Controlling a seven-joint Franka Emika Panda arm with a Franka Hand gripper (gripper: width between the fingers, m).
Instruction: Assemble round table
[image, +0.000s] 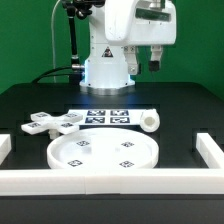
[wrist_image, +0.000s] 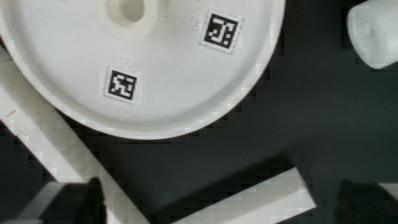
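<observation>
The large rimmed round disc lies flat near the table's front, tags facing up. It fills much of the wrist view. The cross-shaped base lies behind it towards the exterior view's left. The short cylinder leg lies on its side behind it towards the exterior view's right. My gripper hangs high above the table, well above all the parts. In the wrist view the gripper is open and empty, its dark fingers wide apart.
The marker board lies flat between base and leg, in front of the arm's white pedestal. White border rails run along the front, the exterior view's left and its right. A rail shows under the gripper.
</observation>
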